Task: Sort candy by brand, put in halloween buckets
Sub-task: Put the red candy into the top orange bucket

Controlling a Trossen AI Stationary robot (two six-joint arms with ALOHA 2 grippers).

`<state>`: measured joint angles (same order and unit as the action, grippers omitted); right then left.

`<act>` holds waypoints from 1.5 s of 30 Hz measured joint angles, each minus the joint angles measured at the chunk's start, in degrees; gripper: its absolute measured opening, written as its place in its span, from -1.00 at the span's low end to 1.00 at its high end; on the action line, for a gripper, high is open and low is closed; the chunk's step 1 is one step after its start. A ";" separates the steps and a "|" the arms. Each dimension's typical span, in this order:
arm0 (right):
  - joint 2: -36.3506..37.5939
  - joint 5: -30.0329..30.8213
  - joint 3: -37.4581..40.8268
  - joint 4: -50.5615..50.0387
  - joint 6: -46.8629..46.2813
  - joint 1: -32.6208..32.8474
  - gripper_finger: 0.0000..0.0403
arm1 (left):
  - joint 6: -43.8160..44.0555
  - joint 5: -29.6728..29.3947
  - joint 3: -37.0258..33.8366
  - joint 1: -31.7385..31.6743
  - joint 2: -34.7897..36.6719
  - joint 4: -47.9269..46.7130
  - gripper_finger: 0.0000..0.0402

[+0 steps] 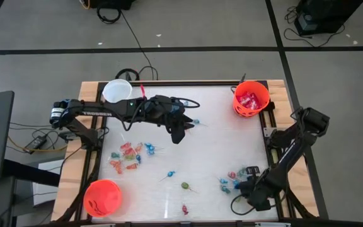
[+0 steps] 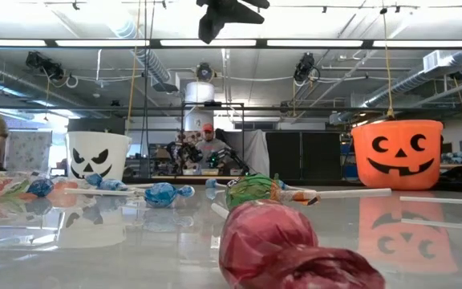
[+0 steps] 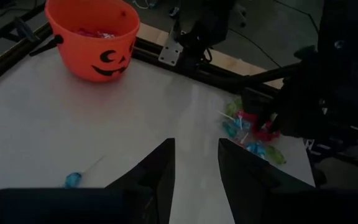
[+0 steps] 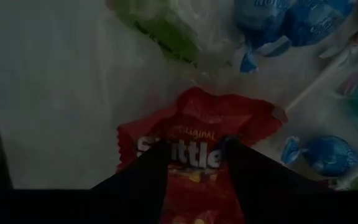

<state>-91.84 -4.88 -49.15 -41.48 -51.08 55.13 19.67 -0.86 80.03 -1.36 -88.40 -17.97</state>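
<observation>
Holding red packets, the orange bucket (image 1: 251, 99) stands upright.

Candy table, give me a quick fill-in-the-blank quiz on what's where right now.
1. The right gripper is down on a red ____ packet.
2. The white bucket sits at a far ____ of the table.
3. The far orange bucket holds ____ candy.
4. The left gripper hangs over the table holding ____.

Missing: Skittles; corner; red; nothing
</observation>
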 joint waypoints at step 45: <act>31.10 11.90 -0.61 -5.19 5.85 -47.93 -0.91 | -5.97 9.82 -0.04 -11.08 9.72 -9.50 -0.37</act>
<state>-60.74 7.03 -49.76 -46.68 -45.23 7.20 13.70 8.95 79.99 -12.45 -78.68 -27.47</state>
